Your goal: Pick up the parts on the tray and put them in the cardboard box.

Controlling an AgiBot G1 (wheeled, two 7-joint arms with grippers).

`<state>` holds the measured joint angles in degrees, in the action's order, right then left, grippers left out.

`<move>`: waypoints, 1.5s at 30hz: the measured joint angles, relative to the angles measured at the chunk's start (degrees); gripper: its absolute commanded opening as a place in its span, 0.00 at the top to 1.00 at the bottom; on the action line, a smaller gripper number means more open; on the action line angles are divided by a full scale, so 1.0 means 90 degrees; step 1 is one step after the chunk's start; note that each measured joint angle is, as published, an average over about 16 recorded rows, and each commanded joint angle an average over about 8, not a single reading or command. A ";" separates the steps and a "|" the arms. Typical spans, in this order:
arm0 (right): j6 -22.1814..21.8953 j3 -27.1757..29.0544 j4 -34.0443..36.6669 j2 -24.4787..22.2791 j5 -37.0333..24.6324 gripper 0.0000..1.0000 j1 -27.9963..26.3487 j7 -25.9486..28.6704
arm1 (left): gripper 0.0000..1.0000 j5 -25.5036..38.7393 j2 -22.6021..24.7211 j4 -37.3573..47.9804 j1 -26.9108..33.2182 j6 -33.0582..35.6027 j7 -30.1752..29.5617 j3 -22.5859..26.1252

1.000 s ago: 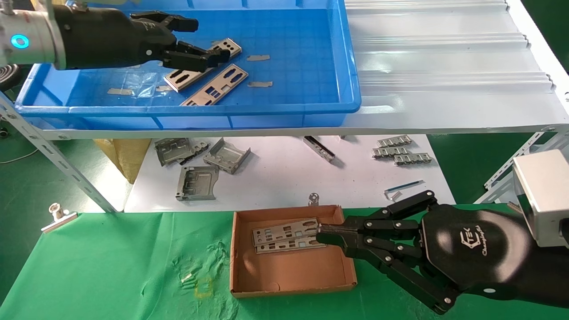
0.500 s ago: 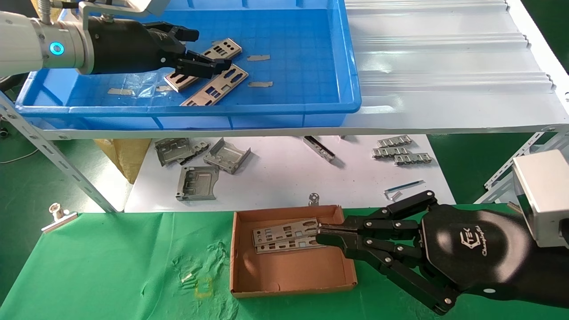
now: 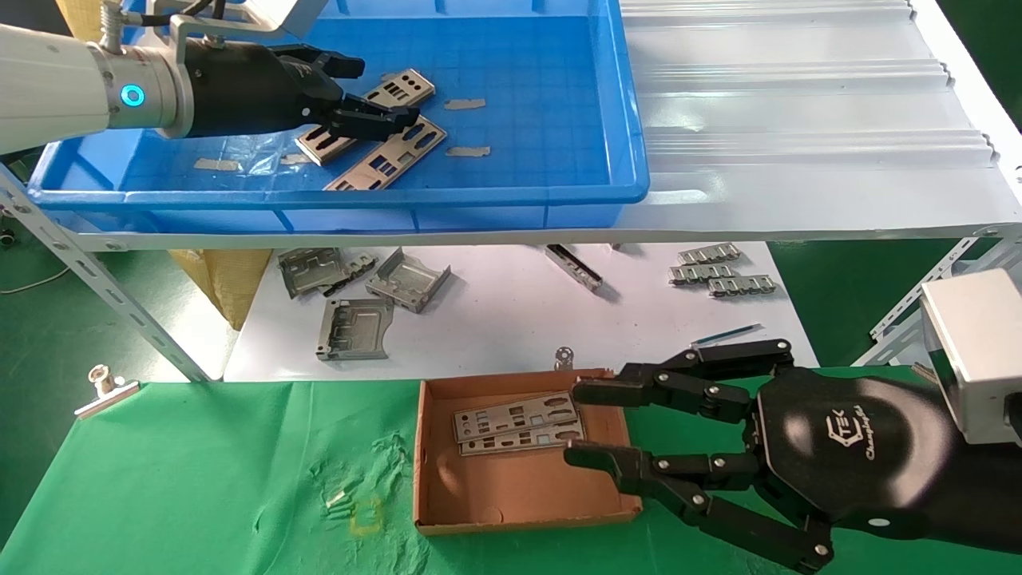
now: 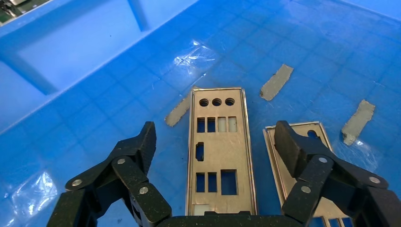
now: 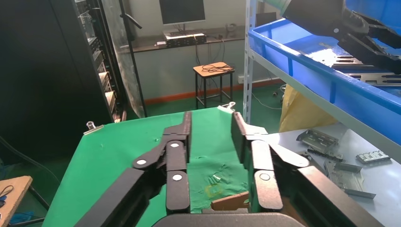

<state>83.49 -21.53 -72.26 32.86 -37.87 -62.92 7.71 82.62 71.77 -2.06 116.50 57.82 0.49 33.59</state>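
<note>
At upper left of the head view I have the left gripper [image 3: 363, 92] spread wide, straddling one plate [image 4: 220, 151] in the blue tray [image 3: 559, 188]; a second plate [image 3: 386, 152] lies beside it. At lower right, the right gripper [image 3: 579, 423] is spread beside two plates [image 3: 515, 423] lying in the cardboard box [image 3: 519, 511].

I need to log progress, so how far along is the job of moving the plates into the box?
Roughly halfway. Done: two plates lie in the cardboard box, and the right claw is open at the box's edge, holding nothing. In hand: the left claw is open, straddling one plate in the blue tray, not yet gripping. Left: that plate and the one beside it.
</note>
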 measured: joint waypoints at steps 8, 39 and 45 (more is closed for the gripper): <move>0.0000 0.0000 0.0000 0.0000 0.0000 0.00 0.0000 0.0000 | 1.00 -0.0015 0.0057 0.0108 0.0024 -0.0044 0.0030 -0.0011; -0.0001 -0.0002 0.0000 -0.0001 0.0001 0.00 0.0000 -0.0001 | 1.00 -0.0149 -0.0022 0.0138 0.0199 -0.0171 0.0141 -0.0106; -0.0001 -0.0002 0.0000 -0.0001 0.0001 0.00 -0.0001 -0.0001 | 1.00 -0.0199 -0.0066 0.0128 0.0274 -0.0161 0.0196 -0.0141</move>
<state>83.49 -21.55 -72.26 32.85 -37.86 -62.92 7.70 80.83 71.18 -0.91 118.96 56.37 2.25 32.31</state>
